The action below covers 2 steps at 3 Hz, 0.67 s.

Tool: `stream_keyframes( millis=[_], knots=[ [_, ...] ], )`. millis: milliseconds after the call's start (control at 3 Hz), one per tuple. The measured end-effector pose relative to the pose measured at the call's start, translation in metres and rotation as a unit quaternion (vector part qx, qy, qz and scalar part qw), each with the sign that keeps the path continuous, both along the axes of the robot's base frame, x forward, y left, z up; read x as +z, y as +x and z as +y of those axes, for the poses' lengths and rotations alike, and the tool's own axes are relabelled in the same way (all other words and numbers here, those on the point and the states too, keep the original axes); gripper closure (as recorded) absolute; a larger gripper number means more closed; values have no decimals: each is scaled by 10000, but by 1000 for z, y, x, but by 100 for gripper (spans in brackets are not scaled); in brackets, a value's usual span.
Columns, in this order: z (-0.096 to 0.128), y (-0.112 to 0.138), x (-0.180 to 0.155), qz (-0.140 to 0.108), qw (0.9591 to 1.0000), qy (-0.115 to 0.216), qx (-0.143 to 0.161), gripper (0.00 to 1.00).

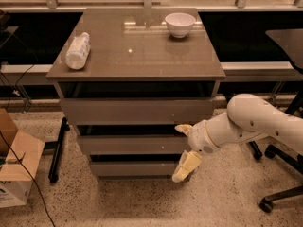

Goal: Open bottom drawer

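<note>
The cabinet (137,56) has three flat taupe-grey drawer fronts. The bottom drawer (132,168) is the lowest and narrowest and looks closed. Above it are the middle drawer (123,144) and the top drawer (132,111). My gripper (184,148), on a white arm coming from the right, is at the cabinet's right front. It is open. The upper cream finger (182,128) is at the gap above the middle drawer. The lower finger (187,167) lies against the right end of the bottom drawer front.
A plastic bottle (77,50) lies on the cabinet top at the left, and a white bowl (180,24) stands at the back right. A cardboard box (16,169) sits on the floor at the left. An office chair base (279,197) is at the right.
</note>
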<state>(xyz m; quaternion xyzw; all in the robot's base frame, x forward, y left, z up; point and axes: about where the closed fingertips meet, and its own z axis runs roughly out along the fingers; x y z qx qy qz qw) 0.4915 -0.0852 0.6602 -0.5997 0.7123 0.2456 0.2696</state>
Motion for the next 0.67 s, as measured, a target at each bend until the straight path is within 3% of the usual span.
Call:
stream_keyframes(
  millis=[333,667],
  knots=[
    [0,0,0,0,10000,0,0,0],
    [16,2,-32,311,9995,56,-53,0]
  ],
)
